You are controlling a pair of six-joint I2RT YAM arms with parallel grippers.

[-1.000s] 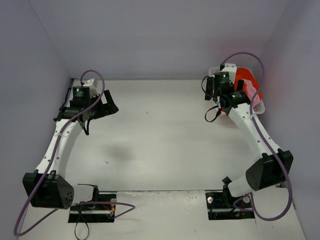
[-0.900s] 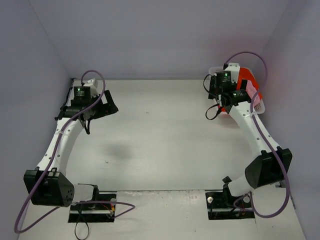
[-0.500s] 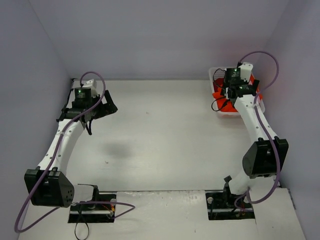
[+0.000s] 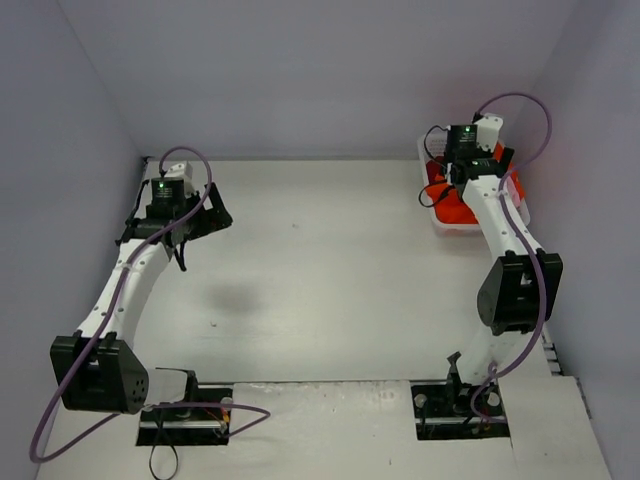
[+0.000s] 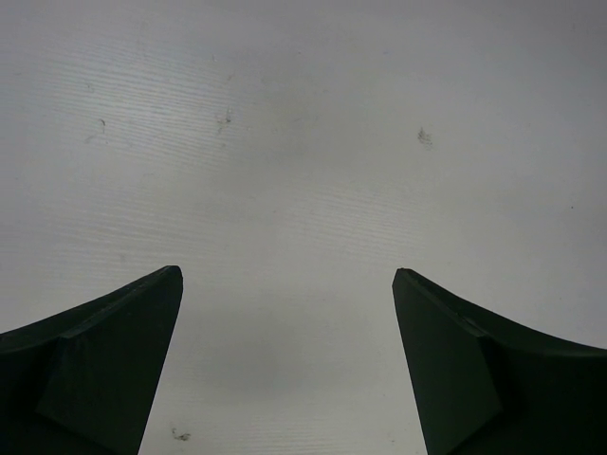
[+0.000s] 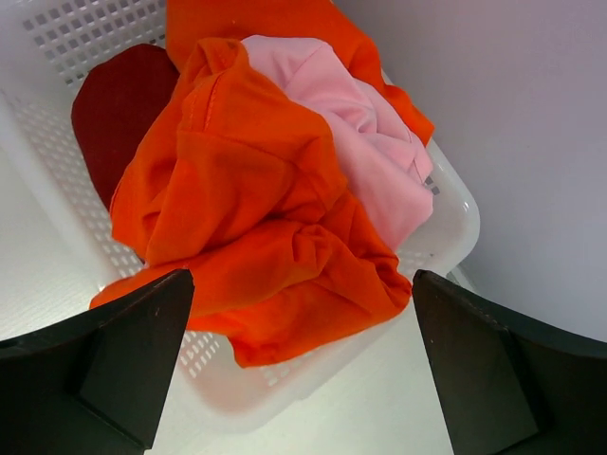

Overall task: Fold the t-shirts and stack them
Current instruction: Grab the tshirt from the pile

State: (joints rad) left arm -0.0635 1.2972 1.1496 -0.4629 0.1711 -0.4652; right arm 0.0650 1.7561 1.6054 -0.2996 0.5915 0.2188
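Right wrist view looks down into a white lattice basket [image 6: 453, 223] heaped with crumpled t-shirts [image 6: 275, 246]. A big orange t-shirt [image 6: 237, 190] lies on top and spills over the near rim. A pink t-shirt [image 6: 365, 142] sits beside it toward the wall [image 6: 522, 114], a dark red t-shirt [image 6: 119, 104] is on the other side, and a second orange t-shirt [image 6: 285, 24] lies at the back. The right gripper [image 6: 299, 284] hangs above the heap, fingers spread wide, holding nothing. From the top external view, the basket stands at the table's far right corner. The left gripper [image 5: 286, 275], fingers also wide and holding nothing, hovers over the table [image 5: 303, 114] at the far left.
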